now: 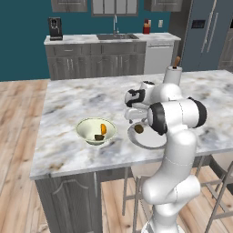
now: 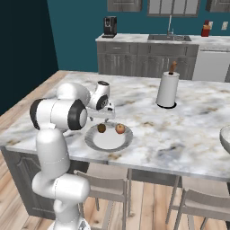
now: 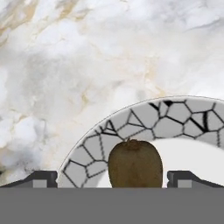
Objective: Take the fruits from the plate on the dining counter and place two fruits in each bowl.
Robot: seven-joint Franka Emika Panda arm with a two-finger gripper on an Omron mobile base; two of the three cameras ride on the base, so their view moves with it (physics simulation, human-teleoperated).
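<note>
two fruits on plate, two in cream bowl, claw spread around brown fruit

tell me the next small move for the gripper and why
Probably lower a little and close: the open gripper straddles the brown oval fruit on the grey-rimmed plate, fingertips either side. The cream-green bowl already holds two fruits.

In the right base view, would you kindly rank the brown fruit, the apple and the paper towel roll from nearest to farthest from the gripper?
1. Brown fruit, on the plate directly under the gripper.
2. Apple, beside it on the plate's far rim.
3. Paper towel roll, standing farther back on the dining counter.
</note>
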